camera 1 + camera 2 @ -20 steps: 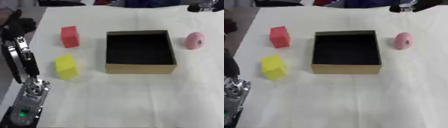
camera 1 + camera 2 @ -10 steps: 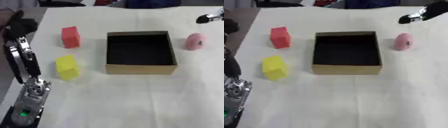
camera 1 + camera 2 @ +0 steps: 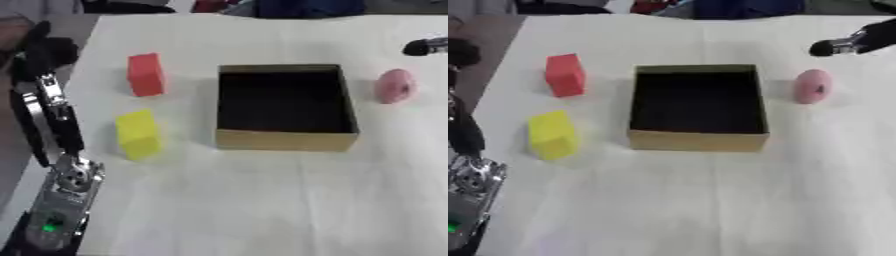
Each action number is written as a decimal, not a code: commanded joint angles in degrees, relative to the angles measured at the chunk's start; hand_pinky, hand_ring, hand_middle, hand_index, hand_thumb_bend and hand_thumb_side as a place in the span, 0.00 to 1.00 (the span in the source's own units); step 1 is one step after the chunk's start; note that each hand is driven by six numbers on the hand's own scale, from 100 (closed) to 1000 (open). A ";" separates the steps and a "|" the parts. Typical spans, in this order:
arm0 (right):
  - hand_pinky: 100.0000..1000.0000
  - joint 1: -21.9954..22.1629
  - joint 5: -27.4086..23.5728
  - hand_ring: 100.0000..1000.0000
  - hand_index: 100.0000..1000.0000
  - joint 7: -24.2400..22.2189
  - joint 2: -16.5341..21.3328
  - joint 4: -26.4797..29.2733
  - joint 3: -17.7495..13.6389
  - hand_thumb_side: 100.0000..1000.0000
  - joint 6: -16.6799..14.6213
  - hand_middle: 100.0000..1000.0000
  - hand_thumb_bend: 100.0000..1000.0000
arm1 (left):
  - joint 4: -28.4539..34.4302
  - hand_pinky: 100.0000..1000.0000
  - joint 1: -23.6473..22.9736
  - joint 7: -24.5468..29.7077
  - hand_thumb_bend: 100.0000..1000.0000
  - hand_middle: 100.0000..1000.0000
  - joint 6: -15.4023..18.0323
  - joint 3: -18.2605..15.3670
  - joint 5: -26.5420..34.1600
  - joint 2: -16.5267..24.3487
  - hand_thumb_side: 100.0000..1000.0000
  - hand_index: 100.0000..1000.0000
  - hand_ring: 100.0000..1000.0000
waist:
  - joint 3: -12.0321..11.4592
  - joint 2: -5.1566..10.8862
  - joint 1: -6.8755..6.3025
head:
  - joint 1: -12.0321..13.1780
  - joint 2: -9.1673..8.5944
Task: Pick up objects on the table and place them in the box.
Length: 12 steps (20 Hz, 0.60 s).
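An open brown cardboard box (image 3: 697, 106), dark and empty inside, sits mid-table. A red block (image 3: 564, 75) stands upright to its left, with a yellow block (image 3: 552, 134) nearer the front. To the right of the box lies a pink rounded object (image 3: 813, 86). My right hand (image 3: 852, 41) reaches in from the upper right, its dark tip just above and behind the pink object and apart from it. At the upper left, off the table's side, my left hand (image 3: 45, 51) shows as a dark shape holding nothing I can see.
A white cloth (image 3: 693, 200) covers the table. My left arm (image 3: 61, 150), black and silver with a green light, runs along the left edge beside the yellow block. Dark shapes line the far edge.
My right hand has come down from the upper right corner toward the pink object. The blocks, the box and my left arm have kept their places.
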<state>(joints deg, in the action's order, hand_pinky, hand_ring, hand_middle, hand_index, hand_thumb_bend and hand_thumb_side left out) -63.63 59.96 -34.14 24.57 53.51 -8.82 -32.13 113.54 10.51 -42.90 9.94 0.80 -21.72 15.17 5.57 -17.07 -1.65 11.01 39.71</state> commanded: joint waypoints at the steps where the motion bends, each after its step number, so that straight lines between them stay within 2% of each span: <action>1: 0.98 -0.29 -1.24 1.00 1.00 -11.63 2.13 1.60 -0.32 0.80 -11.84 0.94 0.71 | 1.05 0.58 0.29 -0.13 0.10 0.51 0.02 -0.44 -0.29 1.35 1.00 0.78 0.57 | -0.06 1.35 0.13 | 0.08 -0.65; 5: 0.98 1.19 -1.87 1.00 1.00 -10.68 2.62 1.89 -0.24 0.75 -12.07 0.93 0.68 | 1.05 0.58 0.26 -0.10 0.10 0.51 0.02 -0.46 -0.27 1.35 1.00 0.78 0.57 | -0.33 1.43 0.18 | 0.14 -0.66; 12: 0.97 2.87 -2.03 1.00 0.99 -7.91 3.49 2.27 0.46 0.72 -13.21 0.92 0.70 | 1.05 0.58 0.28 -0.14 0.10 0.51 -0.08 -0.49 -0.32 1.38 1.00 0.78 0.57 | 0.06 1.38 0.18 | 0.28 -0.57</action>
<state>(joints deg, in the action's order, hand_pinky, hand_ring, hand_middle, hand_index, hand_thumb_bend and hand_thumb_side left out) -59.82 58.31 -31.94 25.93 54.36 -8.40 -34.33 113.54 10.52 -42.91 9.94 0.80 -21.72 15.18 5.60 -16.99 -1.62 11.08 39.68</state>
